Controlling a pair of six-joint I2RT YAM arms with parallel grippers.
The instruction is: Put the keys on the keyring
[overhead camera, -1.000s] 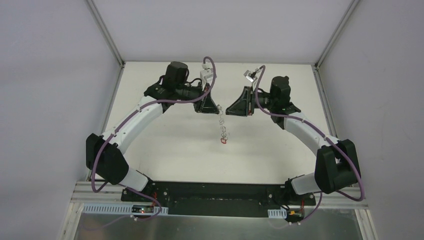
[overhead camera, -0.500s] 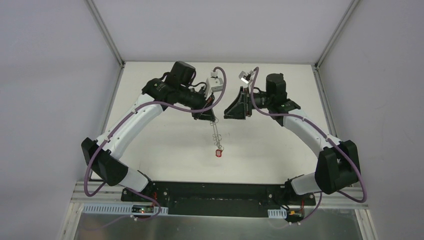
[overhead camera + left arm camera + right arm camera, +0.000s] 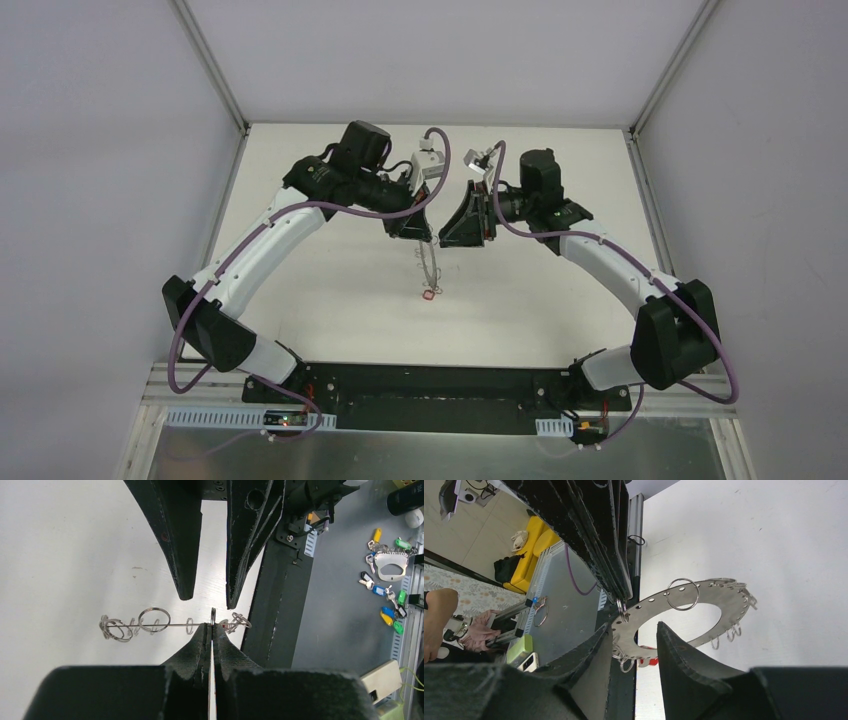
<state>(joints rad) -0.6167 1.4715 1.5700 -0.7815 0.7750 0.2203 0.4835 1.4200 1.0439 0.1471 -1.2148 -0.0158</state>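
Progress: judged partway; at least one key already on, a red-headed key (image 3: 652, 661) hanging from the lower rim of the keyring (image 3: 724, 594), low and centre in the right wrist view.

Left to do: number of keys outstanding impossible to tell; no black-headed key made out on the ring; several wire loops (image 3: 683, 594) along the rim bare, so room for more.

Keyring, top view: centre of the frame, hanging edge-on as a thin line below the two end effectors, red head at its bottom end; seemingly lifted off the counter (image 3: 330, 290).

Keyring, left wrist view: a thin horizontal line across the middle, loops standing off it at both ends.

Left end effector (image 3: 212, 630): clenched on the keyring's rim, pads pressed together at lower centre of its own view, the ring running out mostly to the left of the pinch.

Right end effector (image 3: 634, 630): released, jaws apart, grasping nothing; lower-left arc of the ring just beyond the gap, the right-hand finger overlapping the ring's hole.

Right end effector, left wrist view: two dark fingers coming down from the top edge, tips just above the ring's edge and apart from it.

Relation in the top view: both end effectors tip to tip, just beside each other, ring between and below.

Elsewhere: bundle of tagged keys (image 3: 385, 580) at the right edge of the left wrist view, well apart from the ring.
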